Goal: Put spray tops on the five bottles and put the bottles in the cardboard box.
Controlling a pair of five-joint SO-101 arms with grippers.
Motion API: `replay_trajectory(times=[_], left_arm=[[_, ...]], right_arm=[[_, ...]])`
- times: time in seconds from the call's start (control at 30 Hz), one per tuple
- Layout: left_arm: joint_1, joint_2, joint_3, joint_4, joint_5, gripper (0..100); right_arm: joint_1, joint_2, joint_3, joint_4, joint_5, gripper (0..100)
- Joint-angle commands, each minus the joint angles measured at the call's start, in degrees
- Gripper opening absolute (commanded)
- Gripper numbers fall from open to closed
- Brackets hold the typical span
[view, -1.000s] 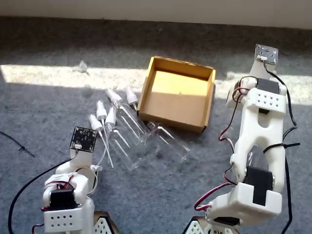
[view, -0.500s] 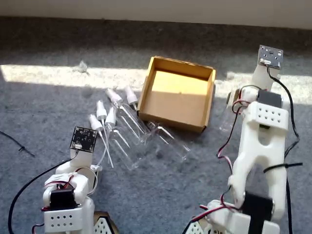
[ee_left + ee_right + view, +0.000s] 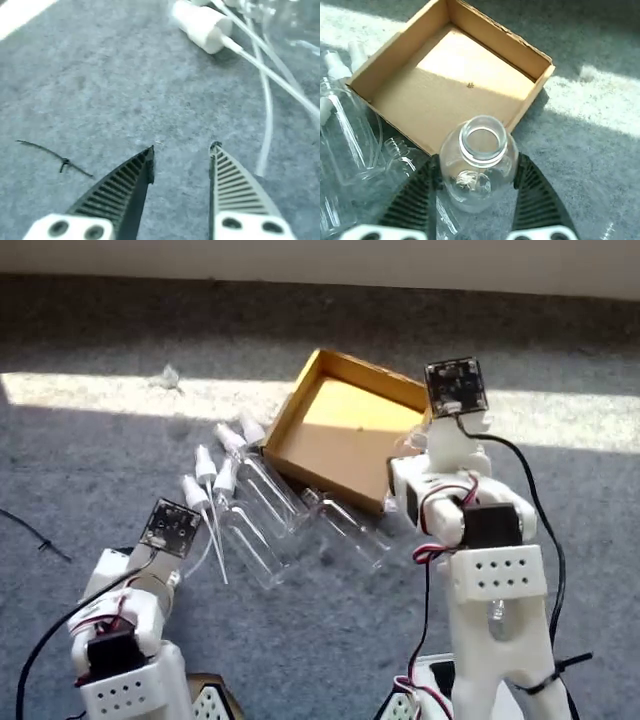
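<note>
My right gripper (image 3: 477,172) is shut on a clear bottle (image 3: 479,160) with an open neck and no spray top, held just in front of the near corner of the cardboard box (image 3: 395,107). In the high view the right arm (image 3: 470,540) stands by the box (image 3: 300,445). Several clear bottles (image 3: 262,515) lie on the carpet left of the box, with white spray tops (image 3: 205,465) beside them. My left gripper (image 3: 182,150) is open over bare carpet, a short way from a spray top (image 3: 202,22) and its thin tube.
Grey carpet covers the floor, with a sunlit band across the back. A black zip tie (image 3: 55,156) lies near my left gripper. A small scrap (image 3: 168,375) lies at the back left. The left arm (image 3: 125,645) sits at the near left.
The right arm swung left from the far right to the box's near corner, carrying the bottle. The box turned and shifted left, nudging a spray top. The left arm tilted slightly left.
</note>
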Motion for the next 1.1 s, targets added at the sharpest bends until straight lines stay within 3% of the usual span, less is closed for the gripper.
replay_trajectory(times=[0.0,0.1,0.2,0.37,0.5,0.6,0.73,1.07], left_arm=[[-4.26,-0.04,-13.41,2.20,-0.35,17],[-4.26,5.76,-22.37,4.31,-0.35,17],[-4.44,20.53,-33.45,4.57,0.18,17],[-4.26,54.11,-58.86,5.71,9.76,18],[-4.09,75.47,-80.48,13.45,16.79,18],[-4.09,84.35,-91.74,17.49,19.08,18],[-3.12,89.89,-97.80,18.73,19.08,18],[-2.15,99.91,-98.51,18.20,19.08,18]], right_arm=[[-3.30,-5.67,-0.48,0.31,2.46,0.5],[-3.21,-10.15,-0.40,1.36,2.73,0.5],[-3.56,-14.29,-0.84,6.20,4.66,0.5],[-7.43,-20.53,-0.13,14.46,13.63,0.5],[-7.52,-25.36,4.62,16.92,14.07,0.5],[-7.78,-26.68,9.01,16.75,12.04,0.5],[-7.60,-26.86,12.35,17.01,10.29,0.5],[-7.87,-26.95,13.05,19.38,8.00,0.5]])
